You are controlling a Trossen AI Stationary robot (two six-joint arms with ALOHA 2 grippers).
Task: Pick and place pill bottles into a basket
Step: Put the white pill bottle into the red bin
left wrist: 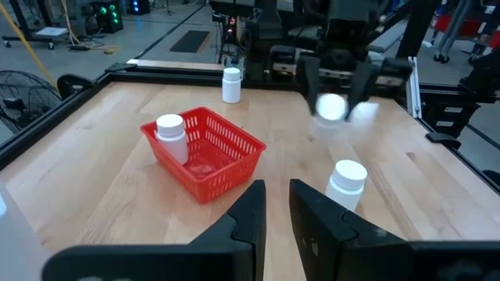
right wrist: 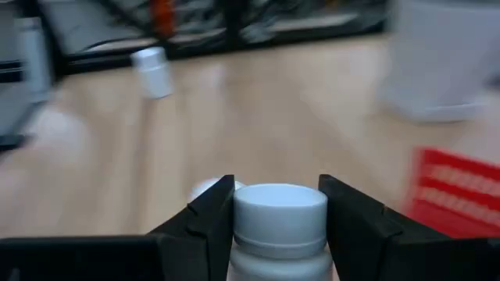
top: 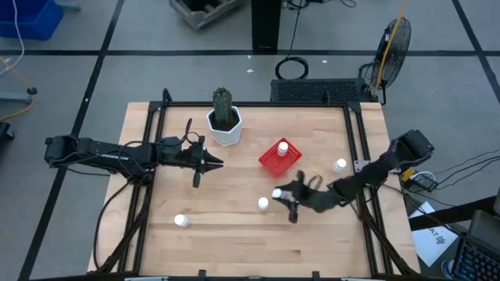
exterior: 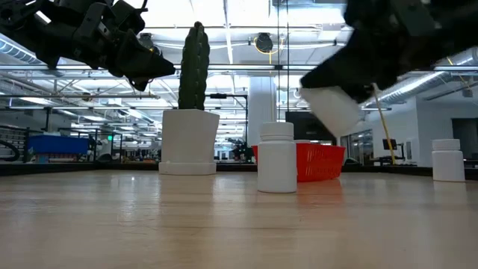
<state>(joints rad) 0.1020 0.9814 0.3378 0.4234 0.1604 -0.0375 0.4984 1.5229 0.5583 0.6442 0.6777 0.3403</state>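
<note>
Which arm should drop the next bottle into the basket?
The right. Its claw is shut on a pill bottle, lifted off the table just beside the red basket. The left claw hangs shut and empty near the cactus pot.

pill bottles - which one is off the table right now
The pill bottle clamped in the right gripper, lifted and tilted above the wood. One sits in the red basket; the others stand on the table.

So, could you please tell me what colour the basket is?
Bright red basket; the left wrist view shows it best.

Wooden table point(top: 234, 234): cactus pot point(top: 226, 129), red basket point(top: 278, 158), five pill bottles point(top: 181, 221).
</note>
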